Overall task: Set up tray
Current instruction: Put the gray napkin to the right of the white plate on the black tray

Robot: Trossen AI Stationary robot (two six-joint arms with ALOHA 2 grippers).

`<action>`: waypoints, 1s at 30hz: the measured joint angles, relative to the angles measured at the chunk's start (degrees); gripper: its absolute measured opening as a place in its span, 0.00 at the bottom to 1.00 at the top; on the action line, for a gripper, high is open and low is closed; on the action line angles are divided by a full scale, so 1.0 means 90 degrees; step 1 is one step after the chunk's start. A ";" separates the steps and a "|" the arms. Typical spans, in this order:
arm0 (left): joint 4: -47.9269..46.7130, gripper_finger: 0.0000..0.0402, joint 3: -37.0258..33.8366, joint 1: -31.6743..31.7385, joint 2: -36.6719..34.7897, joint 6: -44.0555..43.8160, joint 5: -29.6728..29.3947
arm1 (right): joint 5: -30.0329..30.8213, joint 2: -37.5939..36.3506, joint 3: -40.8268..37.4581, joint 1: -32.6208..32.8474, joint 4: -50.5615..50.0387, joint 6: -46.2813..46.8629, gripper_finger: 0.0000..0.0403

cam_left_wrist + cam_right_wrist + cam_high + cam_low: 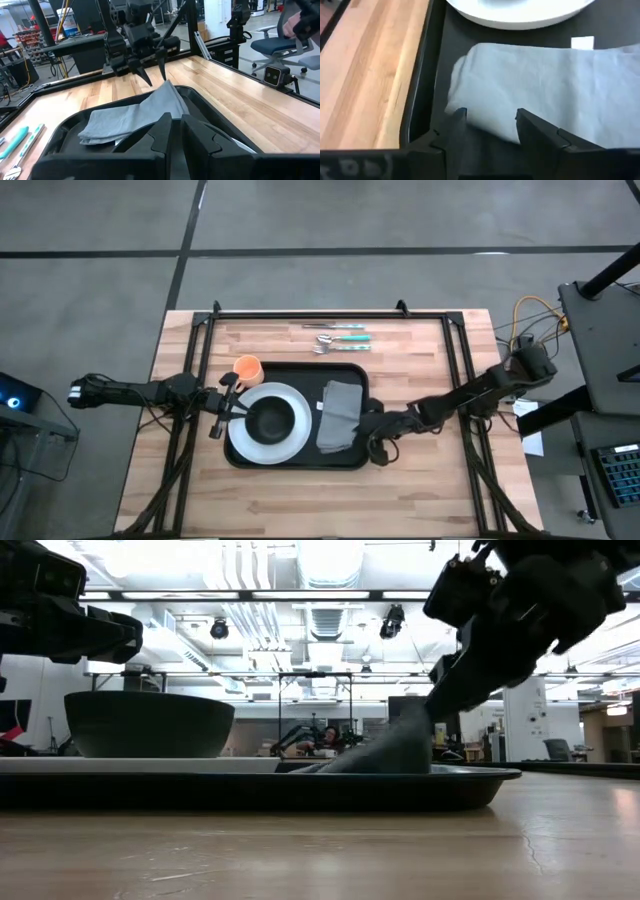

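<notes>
Tray (296,464), 1, black, at the middle of the wooden table (420,490), carrying 1 white plate (268,445) with 1 dark bowl (270,419) on it and 1 folded grey napkin (338,416); beside it 1 orange cup (248,367), and beyond it 3 utensils (337,337) with teal handles, no legible writing anywhere. Right gripper (490,122), fingers parted around the napkin's edge without clamping it. Left gripper (176,131) at the plate's side, fingers almost together, holding nothing.

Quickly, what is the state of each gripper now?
Left gripper: shut, empty, beside the plate.
Right gripper: open, fingers either side of the grey napkin's edge on the tray.
</notes>
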 joint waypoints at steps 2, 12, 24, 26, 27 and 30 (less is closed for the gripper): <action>0.0000 0.06 -0.0001 -0.0002 0.0001 0.0000 0.0000 | 0.0004 -0.0147 -0.0001 0.0000 -0.0051 0.0003 0.43; 0.0000 0.06 0.0000 0.0000 0.0001 0.0000 0.0000 | 0.0369 -0.0226 0.0044 -0.0019 -0.0079 -0.0009 0.43; 0.0010 0.06 -0.0002 -0.0002 0.0094 0.0000 0.0000 | 0.0724 0.0866 0.1078 -0.0518 -0.1449 -0.0013 0.46; 0.0009 0.06 -0.0002 0.0000 0.0105 0.0000 0.0000 | 0.0600 0.0997 0.1241 -0.0668 -0.1480 -0.0054 0.47; 0.0008 0.06 -0.0002 -0.0001 0.0109 0.0000 -0.0002 | 0.0466 0.1043 0.1289 -0.0738 -0.1481 -0.0107 0.48; 0.0005 0.06 -0.0002 0.0000 0.0131 0.0000 0.0000 | 0.0358 0.1087 0.1441 -0.0889 -0.1527 -0.0229 0.51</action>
